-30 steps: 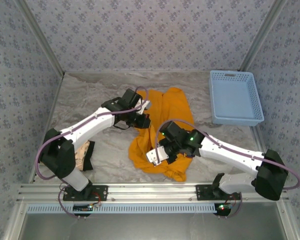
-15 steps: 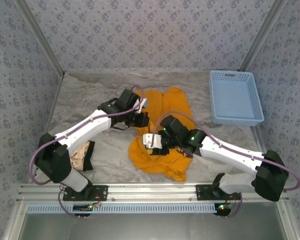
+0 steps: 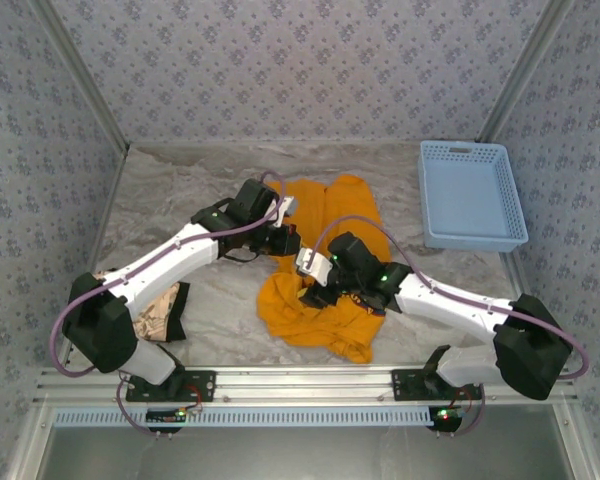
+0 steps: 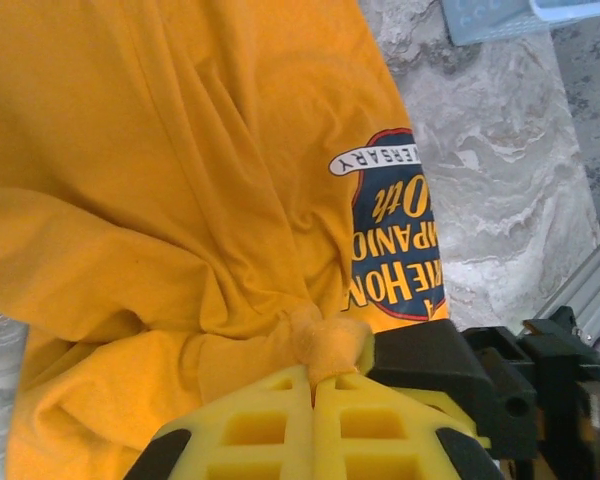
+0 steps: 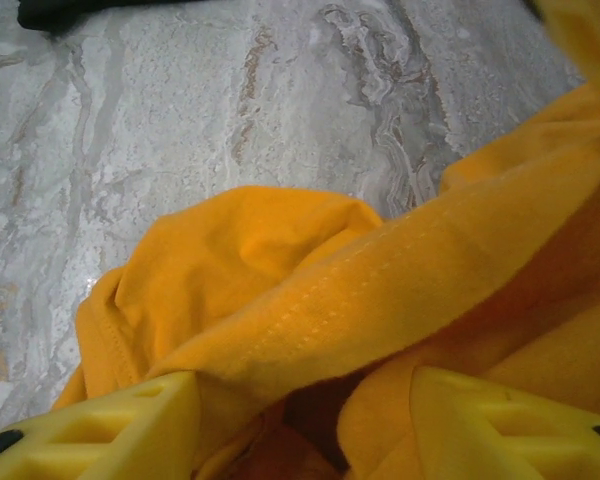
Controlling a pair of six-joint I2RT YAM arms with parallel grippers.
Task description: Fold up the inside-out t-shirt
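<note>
top external view: the inside-out t-shirt lies in a rumpled heap in the middle of the desk, running from the far middle toward the near edge, with both arms reaching into it. the left gripper is at the shirt's far left edge. in the left wrist view the left gripper is closed tight on a small pinch of orange fabric, just beside the dark printed graphic. the right gripper is over the near left part of the heap. in the right wrist view the right gripper has its jaws well apart, with a hemmed band of cloth lying between them but not clamped.

only the far part of the heap lies fairly flat, and no stacked layer shows anywhere, so i judge the folding barely begun: the shirt has yet to be spread out, its sleeves brought in and the body doubled over. a blue basket sits far right and a beige cloth near left, both apart from the shirt.
</note>
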